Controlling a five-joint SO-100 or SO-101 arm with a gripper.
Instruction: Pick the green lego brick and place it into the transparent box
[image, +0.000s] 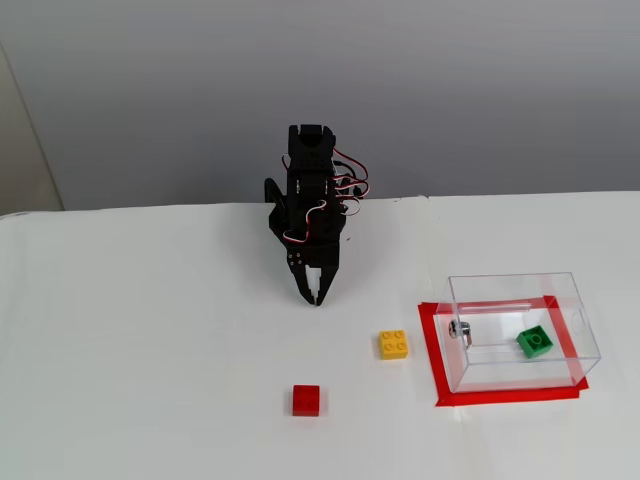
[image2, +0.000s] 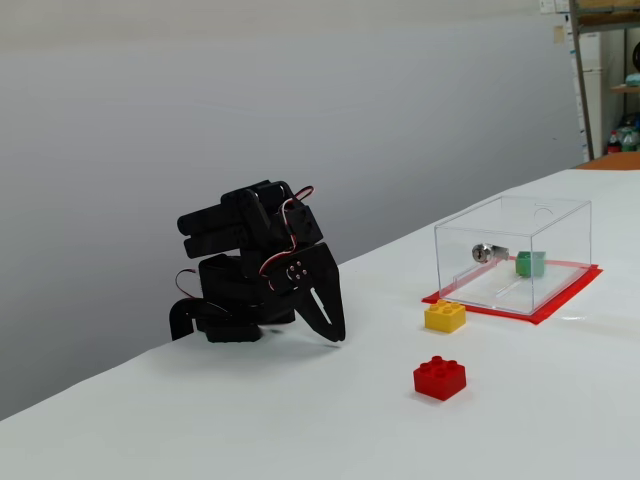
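Note:
The green lego brick (image: 534, 342) (image2: 530, 264) lies on the floor of the transparent box (image: 512, 290) (image2: 560, 212), near its right side in a fixed view. The box stands on a red taped rectangle and has a small metal knob (image: 459, 329) on one wall. My gripper (image: 314, 297) (image2: 336, 336) hangs folded at the arm's base, far left of the box, its tips pointing down just above the table. Its fingers are together and hold nothing.
A yellow brick (image: 393, 344) (image2: 445, 316) sits just left of the box's red tape (image: 432, 350). A red brick (image: 306, 400) (image2: 440, 377) lies nearer the front of the white table (image: 150, 340). A grey wall stands behind the arm.

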